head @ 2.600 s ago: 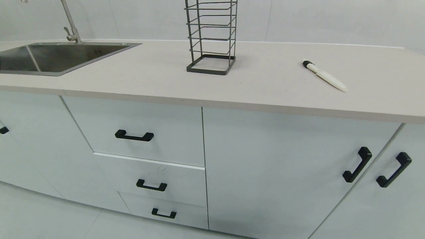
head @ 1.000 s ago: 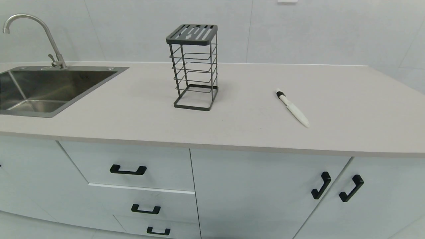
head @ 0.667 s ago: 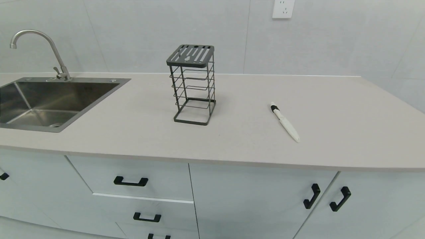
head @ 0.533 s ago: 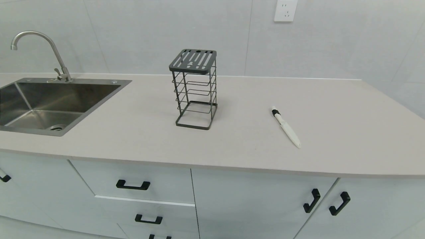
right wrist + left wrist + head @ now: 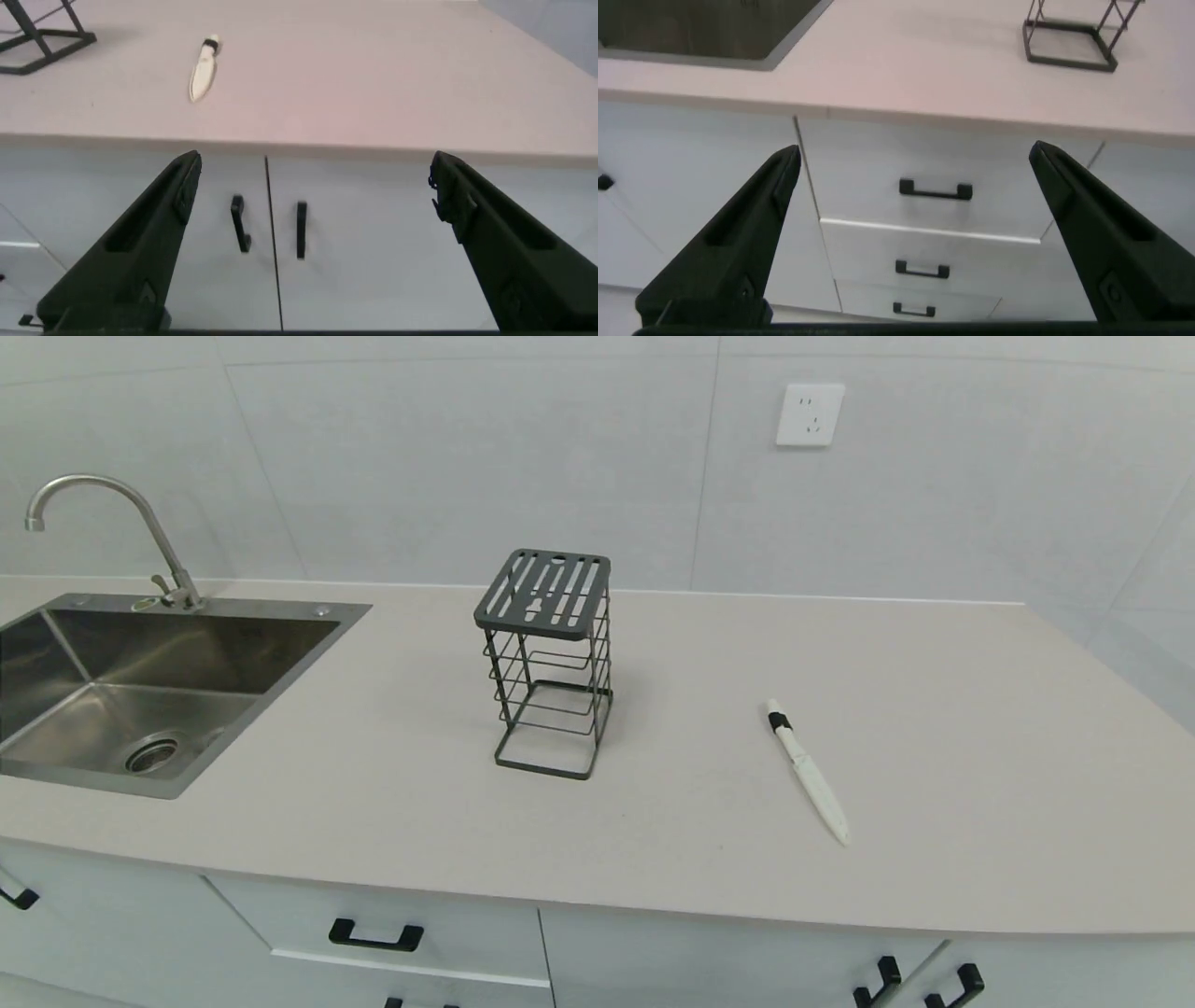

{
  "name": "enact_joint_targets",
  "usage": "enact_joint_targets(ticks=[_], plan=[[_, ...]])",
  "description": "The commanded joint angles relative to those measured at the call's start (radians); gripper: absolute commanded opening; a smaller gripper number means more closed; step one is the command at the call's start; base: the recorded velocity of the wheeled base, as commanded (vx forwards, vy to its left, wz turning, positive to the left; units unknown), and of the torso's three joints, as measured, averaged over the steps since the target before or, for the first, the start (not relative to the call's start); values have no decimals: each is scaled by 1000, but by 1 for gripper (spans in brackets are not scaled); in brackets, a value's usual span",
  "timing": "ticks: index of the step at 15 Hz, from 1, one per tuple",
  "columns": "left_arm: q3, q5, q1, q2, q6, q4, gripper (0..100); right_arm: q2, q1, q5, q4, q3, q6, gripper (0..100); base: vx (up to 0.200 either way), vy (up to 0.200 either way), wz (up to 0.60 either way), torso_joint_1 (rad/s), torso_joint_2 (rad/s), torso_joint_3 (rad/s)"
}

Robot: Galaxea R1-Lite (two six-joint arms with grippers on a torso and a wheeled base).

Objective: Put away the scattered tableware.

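A white knife with a black band near one end lies flat on the pale countertop, right of centre; the right wrist view has it as the knife beyond the counter's front edge. A dark wire knife rack with a slotted top stands upright mid-counter, and its base shows in the left wrist view. My left gripper is open in front of the drawers, above counter height. My right gripper is open in front of the cabinet doors, short of the knife. Nothing is between either pair of fingers.
A steel sink with a curved tap is set in the counter's left end. Drawers with black handles and doors with black handles lie under the counter. A wall socket is on the tiled wall.
The whole head picture has shifted: the camera rose, so the counter top and wall show more and the cabinet fronts less. Knife and rack have not moved on the counter.
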Motion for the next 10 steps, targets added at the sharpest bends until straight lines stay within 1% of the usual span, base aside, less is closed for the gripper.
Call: enact_joint_targets(ticks=[1,2,4,6,10], plan=[[0,0,0,1,-3,-3,100,2,0,1,-2,-1,0,100,0,0,0,305,-540,-281],[0,0,0,1,-4,-3,100,2,0,1,-2,-1,0,100,0,0,-600,256,-574,-246],[0,0,0,1,-4,-3,100,2,0,1,-2,-1,0,100,0,0,-600,110,-241,-107],[0,0,2,1,-4,-3,100,2,0,1,-2,0,0,100,0,0,0,61,-63,-37],[0,0,0,1,-4,-3,100,2,0,1,-2,-1,0,100,0,0,0,0,0,0]])
